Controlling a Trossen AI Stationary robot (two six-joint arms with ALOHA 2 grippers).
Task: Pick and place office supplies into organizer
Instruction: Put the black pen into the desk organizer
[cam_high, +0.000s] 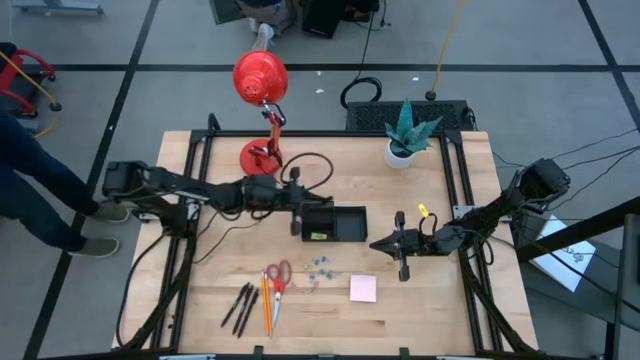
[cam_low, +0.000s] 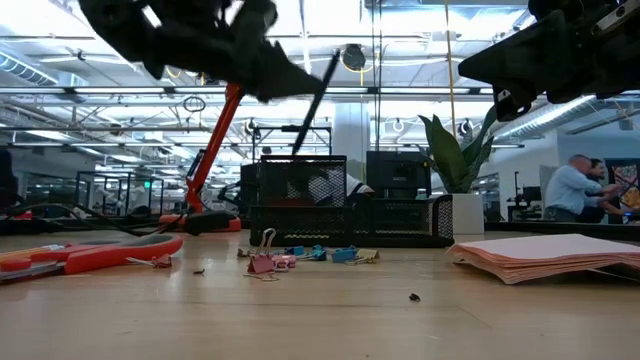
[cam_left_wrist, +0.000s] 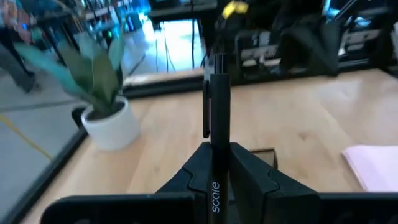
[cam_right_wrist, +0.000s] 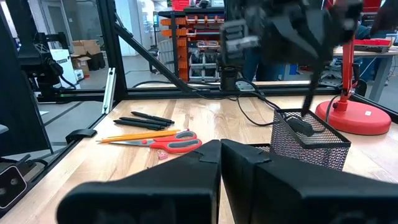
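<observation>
One legible word — "scale" — in white on the pen (cam_left_wrist: 216, 134) barrel between the left fingers (cam_left_wrist: 249, 171)

Left gripper (cam_high: 297, 212) with pen (cam_left_wrist: 217, 106) blocking the organizer's (cam_high: 345, 224) taller compartment, right gripper (cam_high: 402, 247) beside its other end, red lamp (cam_high: 262, 110) and plant (cam_high: 408, 135) crowding the tabletop's far edge, open wood at the near right corner.
</observation>
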